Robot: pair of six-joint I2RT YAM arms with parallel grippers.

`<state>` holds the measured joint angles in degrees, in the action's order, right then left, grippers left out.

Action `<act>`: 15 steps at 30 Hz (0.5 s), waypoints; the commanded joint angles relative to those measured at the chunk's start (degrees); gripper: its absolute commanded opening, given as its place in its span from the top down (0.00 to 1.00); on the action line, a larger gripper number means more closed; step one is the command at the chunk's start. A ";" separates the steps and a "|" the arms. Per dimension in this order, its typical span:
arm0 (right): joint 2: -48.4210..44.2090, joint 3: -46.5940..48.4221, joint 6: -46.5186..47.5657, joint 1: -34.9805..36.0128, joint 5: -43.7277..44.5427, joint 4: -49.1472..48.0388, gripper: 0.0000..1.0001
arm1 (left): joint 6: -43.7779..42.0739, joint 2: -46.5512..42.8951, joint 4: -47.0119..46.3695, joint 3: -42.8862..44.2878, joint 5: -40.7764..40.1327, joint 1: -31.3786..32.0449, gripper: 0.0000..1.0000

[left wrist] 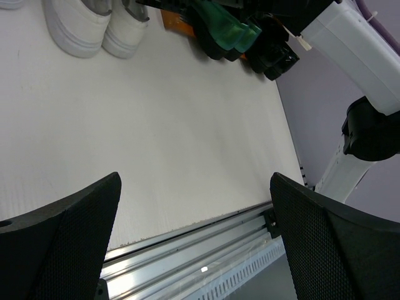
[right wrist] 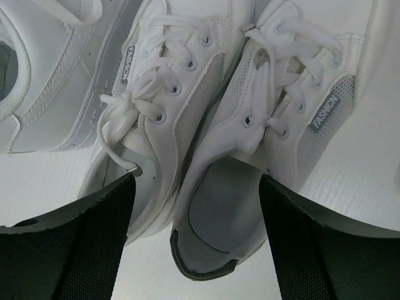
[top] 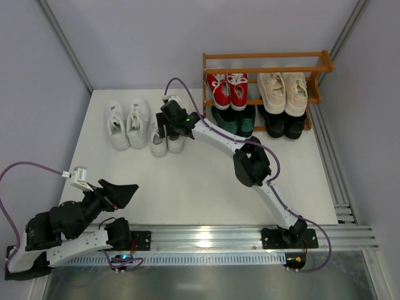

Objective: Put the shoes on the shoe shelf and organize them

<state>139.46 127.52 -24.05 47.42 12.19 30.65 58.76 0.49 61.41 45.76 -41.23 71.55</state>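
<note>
The shoe shelf [top: 265, 62] stands at the back right. On it are red sneakers [top: 227, 89] and cream shoes [top: 283, 92], with green loafers [top: 234, 120] and black loafers [top: 284, 124] on the tier below. One white sneaker pair [top: 127, 124] lies on the table to the left. My right gripper [top: 170, 125] hovers over a second white pair [top: 167, 142]. In the right wrist view that gripper [right wrist: 195, 181] is open. Its fingers straddle the heel of the right-hand sneaker [right wrist: 250, 144], and one finger [right wrist: 94, 231] is at the opening of the left-hand sneaker [right wrist: 159, 106]. My left gripper [top: 122, 194] is open and holds nothing.
An aluminium rail [top: 206, 237] runs along the near edge, also seen in the left wrist view as the rail [left wrist: 187, 250]. A floor track [top: 331, 162] lies right of the table. The right arm [left wrist: 356, 44] reaches diagonally across the table. Walls close in left and right.
</note>
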 commanded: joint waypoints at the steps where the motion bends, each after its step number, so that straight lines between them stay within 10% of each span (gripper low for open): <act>1: 0.72 1.23 -0.38 -0.22 -4.08 0.63 0.20 | 0.65 -2.86 0.56 1.09 -1.04 -0.09 0.00; 15: 9.15 10.37 2.78 0.74 -7.70 7.30 0.53 | 0.39 -2.95 0.03 0.56 -0.87 -0.09 0.00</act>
<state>145.34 133.38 -23.11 47.57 4.80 32.42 58.76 0.49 61.54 45.76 -41.25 71.55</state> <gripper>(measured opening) 0.529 0.996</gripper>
